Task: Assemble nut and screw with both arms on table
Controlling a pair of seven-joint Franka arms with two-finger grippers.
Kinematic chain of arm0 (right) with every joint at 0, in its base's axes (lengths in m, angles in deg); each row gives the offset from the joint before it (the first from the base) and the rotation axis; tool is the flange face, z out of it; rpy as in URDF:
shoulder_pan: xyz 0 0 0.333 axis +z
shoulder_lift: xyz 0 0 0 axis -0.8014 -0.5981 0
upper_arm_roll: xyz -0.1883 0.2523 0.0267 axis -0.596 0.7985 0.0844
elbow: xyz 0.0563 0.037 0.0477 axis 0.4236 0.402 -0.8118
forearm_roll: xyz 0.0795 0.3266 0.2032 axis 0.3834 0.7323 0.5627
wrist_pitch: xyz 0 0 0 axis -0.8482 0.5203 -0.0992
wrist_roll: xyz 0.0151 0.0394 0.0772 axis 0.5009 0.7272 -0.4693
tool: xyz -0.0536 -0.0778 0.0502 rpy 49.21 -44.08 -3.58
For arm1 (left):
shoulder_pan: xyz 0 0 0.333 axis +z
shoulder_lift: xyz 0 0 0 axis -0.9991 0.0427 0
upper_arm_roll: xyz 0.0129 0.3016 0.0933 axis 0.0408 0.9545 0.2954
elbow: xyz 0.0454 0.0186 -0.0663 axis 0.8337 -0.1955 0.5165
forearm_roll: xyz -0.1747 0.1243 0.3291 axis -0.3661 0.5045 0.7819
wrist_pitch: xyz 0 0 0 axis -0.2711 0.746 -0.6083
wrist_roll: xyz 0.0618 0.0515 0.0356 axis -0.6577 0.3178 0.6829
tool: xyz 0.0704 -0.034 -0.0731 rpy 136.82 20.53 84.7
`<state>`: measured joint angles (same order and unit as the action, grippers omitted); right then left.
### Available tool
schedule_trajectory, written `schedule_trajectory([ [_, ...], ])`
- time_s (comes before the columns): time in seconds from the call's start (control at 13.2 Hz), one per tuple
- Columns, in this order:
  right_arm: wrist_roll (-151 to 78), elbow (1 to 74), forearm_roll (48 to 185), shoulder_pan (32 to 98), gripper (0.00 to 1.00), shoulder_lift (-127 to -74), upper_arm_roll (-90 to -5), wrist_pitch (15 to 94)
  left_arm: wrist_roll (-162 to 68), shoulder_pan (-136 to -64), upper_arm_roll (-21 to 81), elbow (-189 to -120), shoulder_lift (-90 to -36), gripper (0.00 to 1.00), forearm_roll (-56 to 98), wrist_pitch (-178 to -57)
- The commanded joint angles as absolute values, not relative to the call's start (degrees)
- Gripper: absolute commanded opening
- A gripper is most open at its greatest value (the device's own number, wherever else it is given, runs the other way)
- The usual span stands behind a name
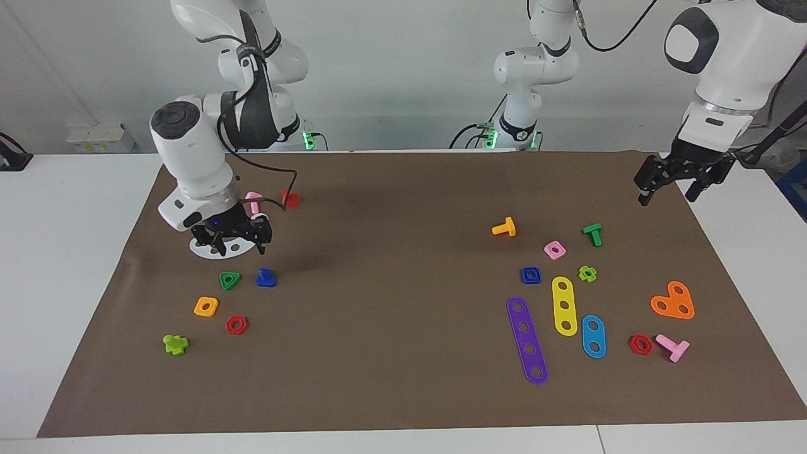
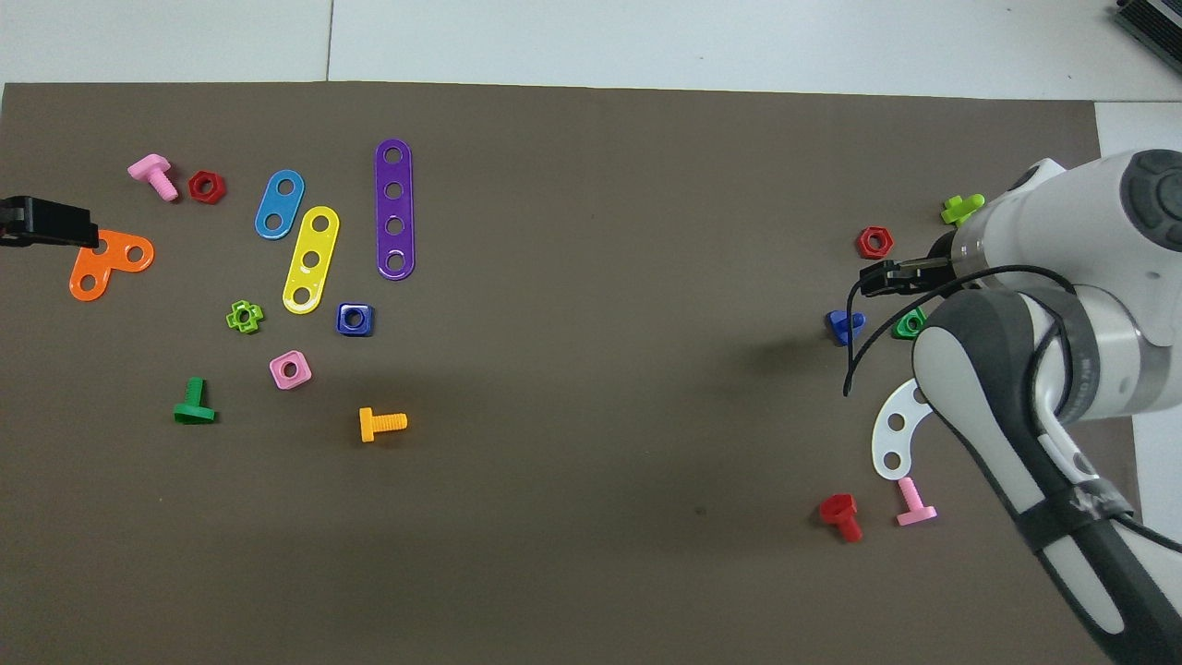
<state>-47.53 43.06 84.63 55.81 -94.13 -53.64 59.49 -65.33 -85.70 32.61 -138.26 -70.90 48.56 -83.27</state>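
Note:
The dark blue screw (image 1: 266, 277) (image 2: 845, 325) stands on its head on the brown mat (image 1: 391, 302) toward the right arm's end of the table. My right gripper (image 1: 241, 248) (image 2: 882, 277) is open and empty, raised above the screw, not touching it. The dark blue nut (image 1: 531, 275) (image 2: 355, 319) lies flat toward the left arm's end, beside the yellow strip (image 1: 565, 306). My left gripper (image 1: 667, 195) (image 2: 37, 224) is open and empty, raised over the mat's edge at the left arm's end, over the orange heart-shaped plate (image 2: 102, 263).
Around the screw lie a green triangle nut (image 1: 229, 280), an orange nut (image 1: 206, 306), a red hex nut (image 1: 236, 325), a lime piece (image 1: 175, 343), and pink (image 2: 914, 503) and red bolts (image 2: 842, 515). Around the nut lie purple (image 1: 528, 340) and light blue strips (image 1: 593, 336), a pink nut (image 1: 555, 250), and orange (image 1: 504, 227) and green bolts (image 1: 592, 234).

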Motion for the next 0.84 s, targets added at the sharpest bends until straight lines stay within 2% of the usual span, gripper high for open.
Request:
schedule_trajectory([
  [0.0,-46.49,46.56,84.95,54.85,0.81,-95.96,-53.33,65.54,-64.87,-85.88,32.37,-139.46,-72.03,1.00,49.67,-83.84],
  [0.3,-46.49,49.56,84.95,54.85,0.80,-98.95,-53.33,71.00,-65.04,-85.44,32.37,-139.90,-72.21,1.00,49.67,-84.02],
  [0.53,-46.05,52.63,84.95,55.02,0.74,-98.87,-53.33,75.31,-65.13,-85.44,32.37,-140.42,-72.38,1.00,49.59,-84.11],
  [0.76,-46.31,53.78,84.95,55.55,0.70,-98.61,-53.24,75.67,-65.13,-85.79,32.20,-140.69,-72.47,1.00,49.15,-84.55],
])
